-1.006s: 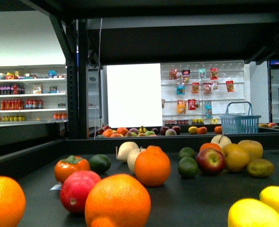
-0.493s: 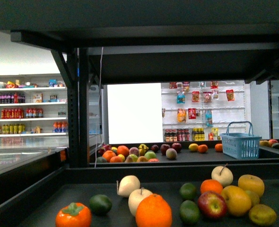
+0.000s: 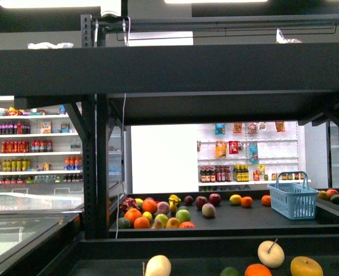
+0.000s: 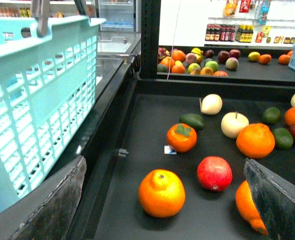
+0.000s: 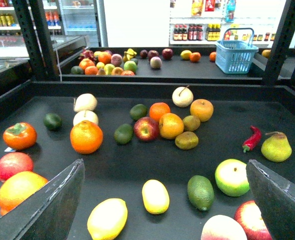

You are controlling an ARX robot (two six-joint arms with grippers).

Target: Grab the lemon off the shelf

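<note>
Two yellow lemons lie on the shelf's black tier in the right wrist view, one rounder and one smaller. My right gripper hangs open above them, its dark fingers wide apart and touching nothing. In the left wrist view my left gripper is open over the same tier, above a large orange and a red fruit. The front view shows the shelf's upper tier. Neither gripper nor any lemon shows there.
An avocado, a green-yellow apple, a red chili and a pear lie near the lemons. A light teal basket stands close beside the left gripper. A blue basket sits on the far rack.
The front view has risen steadily. The fruit tier has sunk to the bottom edge, the lemons have left the picture, and the upper tier's top now shows.
</note>
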